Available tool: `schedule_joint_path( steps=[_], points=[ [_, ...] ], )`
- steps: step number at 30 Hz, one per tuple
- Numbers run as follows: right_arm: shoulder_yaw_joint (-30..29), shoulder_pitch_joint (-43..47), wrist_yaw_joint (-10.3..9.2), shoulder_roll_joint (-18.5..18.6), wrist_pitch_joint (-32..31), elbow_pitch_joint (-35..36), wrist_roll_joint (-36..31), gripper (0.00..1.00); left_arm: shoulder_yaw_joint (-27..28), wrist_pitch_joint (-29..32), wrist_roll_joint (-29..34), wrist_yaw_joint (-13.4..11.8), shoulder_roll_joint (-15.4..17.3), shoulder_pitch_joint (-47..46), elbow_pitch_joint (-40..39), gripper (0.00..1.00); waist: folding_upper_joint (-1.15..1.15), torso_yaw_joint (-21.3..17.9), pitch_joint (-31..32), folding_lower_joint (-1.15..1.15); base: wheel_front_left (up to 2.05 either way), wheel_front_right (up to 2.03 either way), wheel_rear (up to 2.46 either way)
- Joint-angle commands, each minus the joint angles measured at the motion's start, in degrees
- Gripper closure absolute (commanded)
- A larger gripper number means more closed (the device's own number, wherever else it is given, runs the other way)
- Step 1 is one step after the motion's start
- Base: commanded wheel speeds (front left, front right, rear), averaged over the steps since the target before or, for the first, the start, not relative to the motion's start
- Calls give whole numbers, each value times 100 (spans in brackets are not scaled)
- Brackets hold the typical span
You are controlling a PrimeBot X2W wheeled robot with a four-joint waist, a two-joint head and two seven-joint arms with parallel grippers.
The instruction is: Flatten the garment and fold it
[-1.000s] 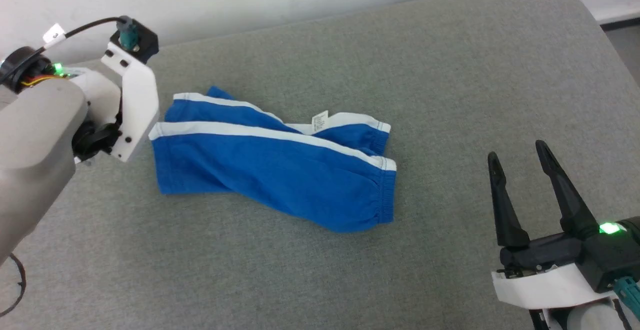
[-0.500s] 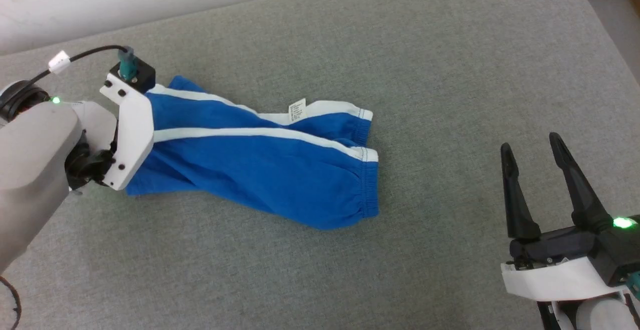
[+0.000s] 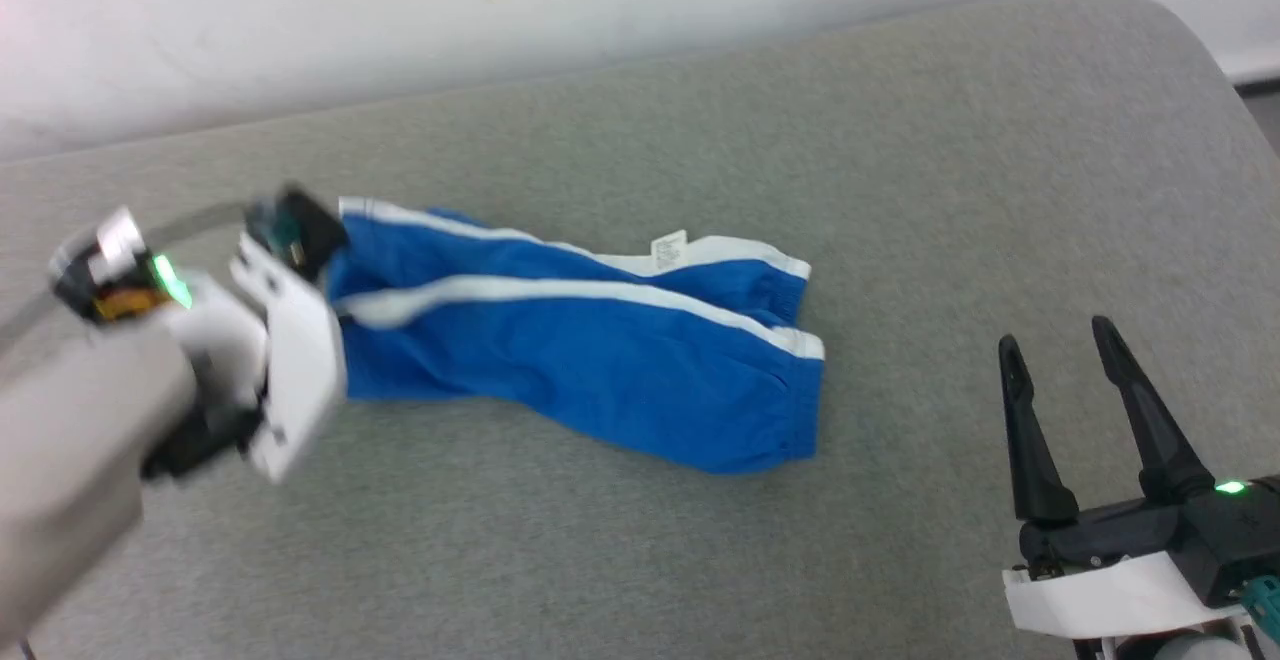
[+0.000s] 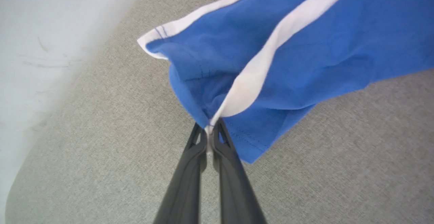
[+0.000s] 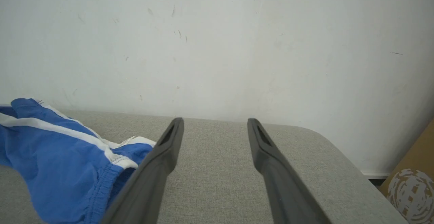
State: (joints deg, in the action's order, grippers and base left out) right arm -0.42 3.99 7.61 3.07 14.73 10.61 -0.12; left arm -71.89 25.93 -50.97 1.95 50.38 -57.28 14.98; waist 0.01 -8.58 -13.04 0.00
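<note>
The garment point(image 3: 600, 370) lies rumpled across the middle of the grey desk point(image 3: 950, 160). Its elastic waist end points to the right of the head view, with a small white label point(image 3: 668, 250) on its upper edge. At centre left, the left end effector point(image 4: 210, 130) is pinched narrow on the garment's hem, where a white stripe point(image 4: 261, 71) bunches at the tips. At lower right, the right end effector point(image 3: 1055, 340) stands wide, holding nothing, apart from the cloth.

No legible txt, garment point(image 3: 600, 380) label point(image 3: 669, 250) incl.
</note>
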Motion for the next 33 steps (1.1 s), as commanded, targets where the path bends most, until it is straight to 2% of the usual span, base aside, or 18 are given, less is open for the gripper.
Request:
schedule_joint_path(
  steps=[1, 4, 7, 9, 11, 13, 17, 25, 28, 33],
  points=[
    [-14, 73, -12, -19, 27, -2, -23, 0, -6, -176, 2, -186, 95, 367, -261, 100, -1, 393, 401, 0, 0, 0, 0],
    [13, 147, -12, -19, 27, -15, -37, 0, -55, -369, -6, -560, 220, 1085, -750, 100, -1, 484, 516, 0, 0, 0, 0],
    [18, 211, -12, -19, 27, -23, -44, 0, -95, -533, -77, -869, 179, 1884, -1074, 100, -1, 530, 595, 0, 0, 0, 0],
    [13, 251, -12, -19, 27, -30, -48, 0, -111, -620, -135, -981, 68, 2352, -1145, 100, -1, 559, 635, 0, 0, 0, 0],
    [23, 292, -12, -19, 27, -50, -62, 0, -124, -657, -107, -986, -50, 2695, -1085, 100, -1, 576, 668, 0, 0, 0, 0],
    [26, 328, -12, -19, 27, -72, -79, 0, -122, -852, -139, -992, -210, 2894, -941, 0, -1, 600, 724, 0, 0, 0, 0],
    [7, 404, -12, -19, 27, -83, -122, 0, 44, -1210, -211, -1018, -255, 2926, -831, 0, -1, 636, 876, 0, 0, 0, 0],
    [-55, 509, -12, -19, 27, -54, -158, 0, 612, -1268, -99, -1103, 298, 2152, -1552, 0, -1, 723, 1044, 0, 0, 0, 0],
    [-6, 470, -12, -19, 27, -49, -156, 0, 727, -1185, 63, -976, 329, 1729, -1560, 0, -1, 697, 1009, 0, 0, 0, 0],
    [68, 377, -12, -19, 27, -48, -163, 0, 724, -993, 374, -653, 117, 1104, -1264, 0, -1, 580, 903, 0, 0, 0, 0]
  ],
)
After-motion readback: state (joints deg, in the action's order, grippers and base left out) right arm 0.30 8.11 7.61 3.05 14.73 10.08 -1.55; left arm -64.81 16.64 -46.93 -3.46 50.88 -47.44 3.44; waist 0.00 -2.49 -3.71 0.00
